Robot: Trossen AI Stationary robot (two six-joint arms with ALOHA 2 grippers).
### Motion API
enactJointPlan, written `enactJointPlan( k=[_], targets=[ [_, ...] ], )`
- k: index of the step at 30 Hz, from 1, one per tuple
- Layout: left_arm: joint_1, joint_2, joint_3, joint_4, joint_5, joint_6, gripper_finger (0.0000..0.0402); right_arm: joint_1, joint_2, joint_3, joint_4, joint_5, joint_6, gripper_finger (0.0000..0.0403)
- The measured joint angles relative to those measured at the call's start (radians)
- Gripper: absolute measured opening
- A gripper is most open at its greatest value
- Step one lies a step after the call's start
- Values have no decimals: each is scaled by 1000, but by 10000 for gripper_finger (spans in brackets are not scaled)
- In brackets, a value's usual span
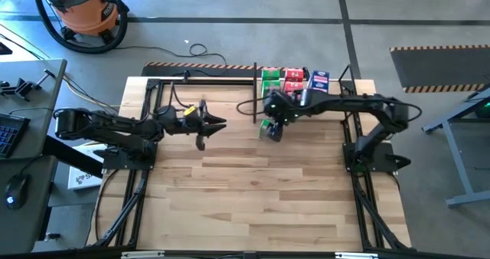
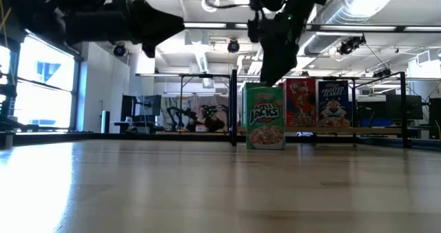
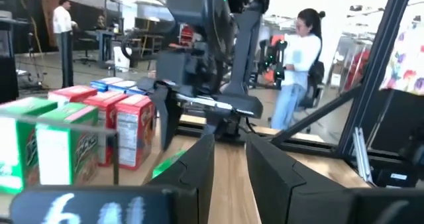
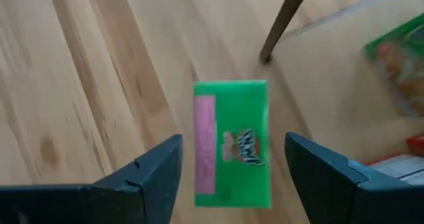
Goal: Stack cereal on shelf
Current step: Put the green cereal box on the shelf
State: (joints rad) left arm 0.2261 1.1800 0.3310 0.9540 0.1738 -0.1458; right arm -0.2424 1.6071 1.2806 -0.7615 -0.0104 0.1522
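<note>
Right claw (image 4: 232,164) spread wide above 1 upright green cereal box (image 4: 232,141), not touching.

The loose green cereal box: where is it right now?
In the high view the green cereal box stands on the table just in front of the shelf, directly below the open right gripper, near the divider post.

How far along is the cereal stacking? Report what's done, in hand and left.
Done: green, red and blue shelved boxes stand in the shelf. In hand: the right gripper hangs open over one green box standing on the table in front of the shelf, not gripped. Left: grasp and shelve it. The left gripper waits open, off to the side.
</note>
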Motion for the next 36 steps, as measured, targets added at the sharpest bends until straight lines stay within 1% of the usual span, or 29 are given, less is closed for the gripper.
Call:
enactJointPlan(
  k=[2,5,8,10,15,22,25,32,36],
  targets=[
    [14,0,-38,42,1,-16,78,1,58,61,-87,-5,-15,246],
    [32,0,-72,77,1,-29,78,7,133,154,-190,20,-31,246],
    [45,0,-86,95,3,-33,78,8,186,233,-248,31,-47,246],
    [50,0,-89,91,11,-34,78,7,209,268,-255,14,-48,246],
    [55,0,-89,92,28,-9,78,7,259,287,-285,-9,-59,246],
    [55,0,-89,89,27,10,78,8,274,287,-298,-2,-89,244],
    [55,0,-89,88,27,11,78,6,274,287,-306,-2,-82,231],
    [55,0,-89,82,27,12,78,6,274,287,-315,-9,-73,169],
    [55,0,-89,82,27,10,78,6,274,290,-319,-9,-74,148]
  ],
)
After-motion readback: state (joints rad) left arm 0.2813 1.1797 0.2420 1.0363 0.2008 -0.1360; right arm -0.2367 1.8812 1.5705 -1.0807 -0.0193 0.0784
